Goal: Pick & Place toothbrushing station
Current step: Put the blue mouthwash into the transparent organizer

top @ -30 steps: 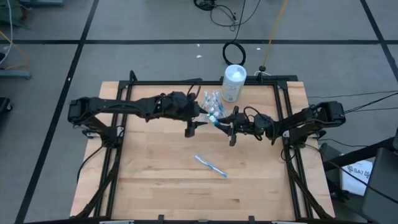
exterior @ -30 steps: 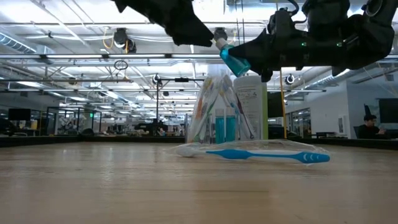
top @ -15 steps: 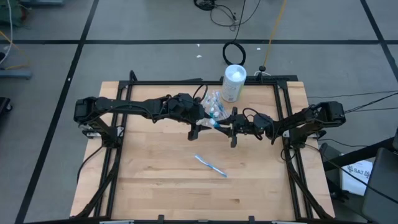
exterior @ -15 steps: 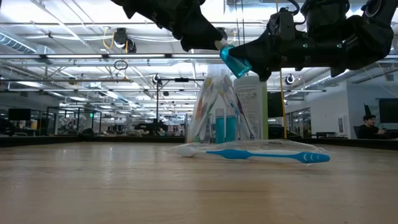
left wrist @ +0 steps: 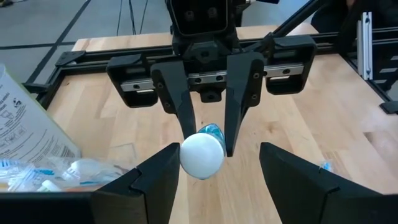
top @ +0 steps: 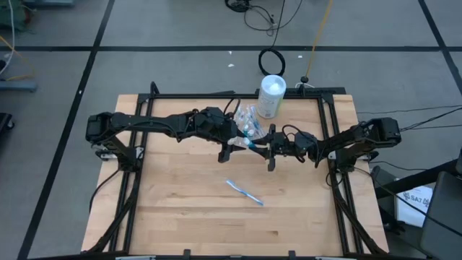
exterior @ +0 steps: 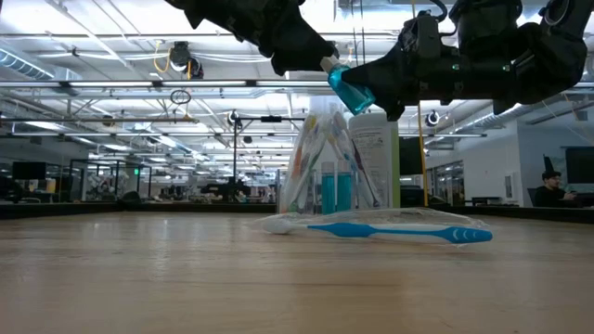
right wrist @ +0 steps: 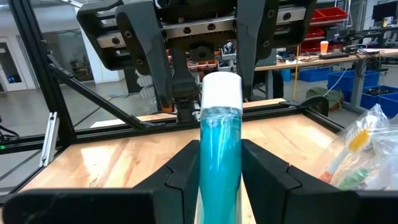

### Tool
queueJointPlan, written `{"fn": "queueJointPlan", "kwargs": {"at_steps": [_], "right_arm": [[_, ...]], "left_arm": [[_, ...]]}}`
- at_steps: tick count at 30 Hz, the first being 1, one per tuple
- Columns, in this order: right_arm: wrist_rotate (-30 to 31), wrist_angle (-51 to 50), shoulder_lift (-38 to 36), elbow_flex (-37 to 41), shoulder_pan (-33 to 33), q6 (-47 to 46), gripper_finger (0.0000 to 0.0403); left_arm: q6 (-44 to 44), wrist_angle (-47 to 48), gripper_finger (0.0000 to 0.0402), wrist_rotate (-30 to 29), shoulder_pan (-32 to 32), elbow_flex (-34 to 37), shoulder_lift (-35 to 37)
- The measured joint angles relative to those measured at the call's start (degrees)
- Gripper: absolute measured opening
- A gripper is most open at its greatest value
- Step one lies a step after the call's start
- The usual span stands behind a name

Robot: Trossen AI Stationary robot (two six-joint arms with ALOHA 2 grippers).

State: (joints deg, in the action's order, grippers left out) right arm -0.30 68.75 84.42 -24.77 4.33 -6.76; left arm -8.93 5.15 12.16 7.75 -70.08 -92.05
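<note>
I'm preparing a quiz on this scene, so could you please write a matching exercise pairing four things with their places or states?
Things:
1. tube
2. blue toothbrush
3. canister
4. left pincer

Places or states:
A. lying alone on the table's middle
B. open, facing the tube's white cap
C. held in the right pincer, above the table
D. standing at the table's far edge, beside the bag

Pairs: 1-C, 2-A, 3-D, 4-B

Bright, even indoor light, soft shadows.
Low view: ceiling lights [exterior: 176, 57] glare across the upper frame, near wooden tabletop [exterior: 186, 288] blurred at the bottom. Left wrist view: white cap [left wrist: 201, 155] at center is soft.
</note>
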Motion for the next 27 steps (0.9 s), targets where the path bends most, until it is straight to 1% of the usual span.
{"fn": "queueJointPlan", "kwargs": {"at_steps": [4, 10, 13, 18, 21, 27], "right_arm": [[0.0, 0.2, 0.0, 0.0, 0.0, 0.3, 0.01], [-0.4, 1.2, 0.0, -0.8, 0.0, 1.4, 0.01], [-2.5, 1.2, 0.0, -1.8, 0.0, 2.0, 0.01], [-2.8, 0.2, 0.0, -2.1, 0.0, 2.1, 0.01], [-2.8, -1.8, 0.0, -2.1, 0.1, 2.8, 0.01], [-2.8, -2.2, 0.0, -2.1, 0.2, 3.4, 0.01]], "left_arm": [[0.0, 0.0, 0.0225, 0.2, 0.0, 0.0, 0.0], [0.1, -2.7, 0.0225, 2.6, 0.0, -0.1, -0.4], [0.6, -3.2, 0.0225, 2.9, 0.0, -0.1, -0.4], [1.5, -3.1, 0.0224, 3.1, 0.0, -0.1, -0.5], [1.7, -3.1, 0.0208, 3.1, 0.0, -0.1, -0.5], [2.0, -3.1, 0.0153, 2.8, 0.1, -0.1, -0.5]]}}
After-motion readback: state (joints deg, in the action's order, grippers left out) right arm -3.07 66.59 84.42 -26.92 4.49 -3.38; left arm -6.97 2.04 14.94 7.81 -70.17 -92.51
